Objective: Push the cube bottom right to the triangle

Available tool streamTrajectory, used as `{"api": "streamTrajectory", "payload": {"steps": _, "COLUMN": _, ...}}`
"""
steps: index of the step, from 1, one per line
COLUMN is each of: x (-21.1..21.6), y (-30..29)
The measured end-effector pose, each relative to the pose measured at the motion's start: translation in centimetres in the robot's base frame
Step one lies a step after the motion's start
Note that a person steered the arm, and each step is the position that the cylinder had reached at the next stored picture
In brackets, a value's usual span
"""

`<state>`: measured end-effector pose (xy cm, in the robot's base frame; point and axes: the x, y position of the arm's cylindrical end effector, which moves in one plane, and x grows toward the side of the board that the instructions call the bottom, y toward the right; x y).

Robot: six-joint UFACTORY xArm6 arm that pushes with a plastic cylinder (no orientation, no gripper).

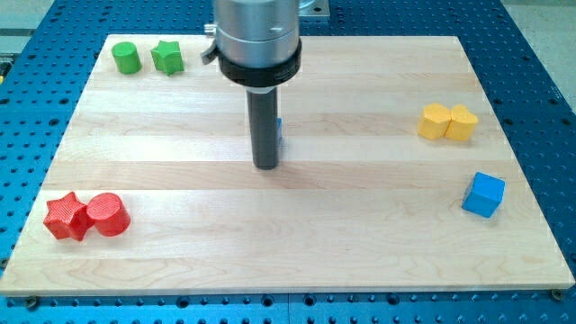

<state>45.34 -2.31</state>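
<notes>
A blue cube lies near the view's right edge, below the middle. A second blue block is almost wholly hidden behind my rod; only a thin blue sliver shows, so its shape cannot be made out. My tip rests on the board near the centre, just left of and below that sliver, far to the left of the blue cube.
A yellow hexagon and a yellow heart-like block touch at the right. A green cylinder and green star sit at top left. A red star and red cylinder touch at bottom left.
</notes>
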Motion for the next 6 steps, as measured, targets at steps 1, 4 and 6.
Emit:
{"api": "streamTrajectory", "payload": {"steps": 1, "x": -1.9, "y": 0.5}}
{"api": "streamTrajectory", "payload": {"steps": 4, "x": -0.1, "y": 23.6}}
{"api": "streamTrajectory", "payload": {"steps": 6, "x": 8.5, "y": 33.2}}
